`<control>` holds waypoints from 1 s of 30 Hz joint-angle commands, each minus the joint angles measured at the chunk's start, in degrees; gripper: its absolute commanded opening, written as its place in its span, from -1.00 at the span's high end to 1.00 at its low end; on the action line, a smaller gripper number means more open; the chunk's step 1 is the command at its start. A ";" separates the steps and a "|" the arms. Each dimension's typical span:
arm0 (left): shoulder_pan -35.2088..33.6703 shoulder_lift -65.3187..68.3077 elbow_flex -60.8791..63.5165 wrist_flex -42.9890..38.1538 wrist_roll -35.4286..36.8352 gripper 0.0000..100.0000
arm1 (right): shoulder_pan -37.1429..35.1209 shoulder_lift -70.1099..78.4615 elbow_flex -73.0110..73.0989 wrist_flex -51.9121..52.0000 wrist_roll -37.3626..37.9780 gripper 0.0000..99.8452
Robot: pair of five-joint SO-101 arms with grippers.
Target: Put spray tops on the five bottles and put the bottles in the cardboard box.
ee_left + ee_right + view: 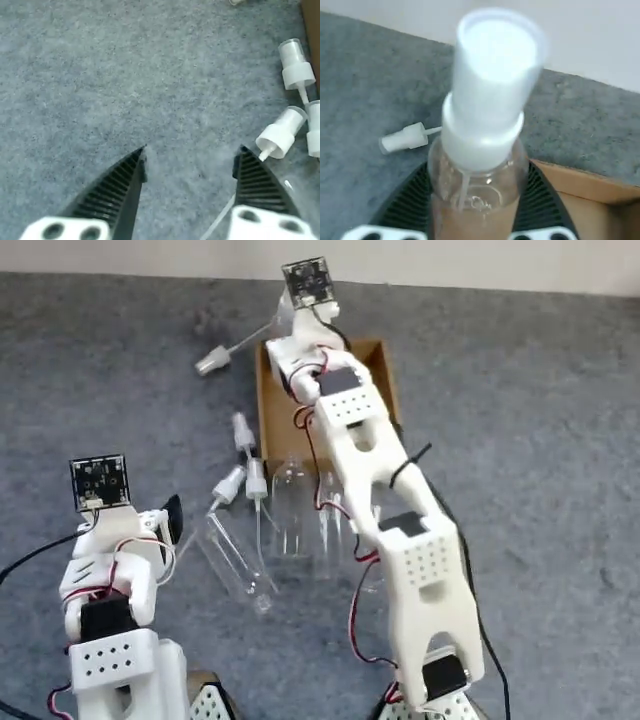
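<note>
Right gripper (480,210) clamped on bottle (482,125) at box (383,360) edge (spray top fitted), left gripper (190,165) jaws apart above carpet (125,75), loose spray tops (280,134) nearby, other bottles (290,505) lying beside box

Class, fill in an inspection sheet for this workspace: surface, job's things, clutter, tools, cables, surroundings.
Surface: grey carpet-like table top.
Job's things: cardboard box; capped bottle in the right tool; other bottles lying near the box; loose spray tops.
Clutter: nothing seen.
Tools: left tool open above bare surface; right tool shut on the capped bottle.
Cables: red and black wires along left arm and right arm.
Surroundings: pale strip beyond the table.
</note>
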 commanded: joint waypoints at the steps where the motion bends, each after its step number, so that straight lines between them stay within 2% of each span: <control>1: -0.31 -0.48 -0.22 -1.32 -0.53 0.56 | 0.57 1.54 -6.73 -1.27 -0.35 0.99; 13: -0.31 -0.48 -0.22 -1.32 -0.53 0.56 | 0.57 4.09 -7.43 0.13 0.53 0.98; 16: -0.31 -0.48 -0.22 -1.32 -0.53 0.56 | 0.04 4.18 -7.25 0.66 4.57 0.88; 19: -0.31 -0.48 -0.22 -1.32 -0.53 0.56 | -0.13 4.18 -7.25 0.66 4.57 0.82; 27: -0.31 -0.48 -0.22 -1.32 -0.53 0.56 | -0.22 4.18 -7.43 0.57 4.48 0.81; 30: -0.31 -0.48 -0.22 -1.32 -0.53 0.56 | -0.84 4.18 -7.43 0.66 4.48 0.71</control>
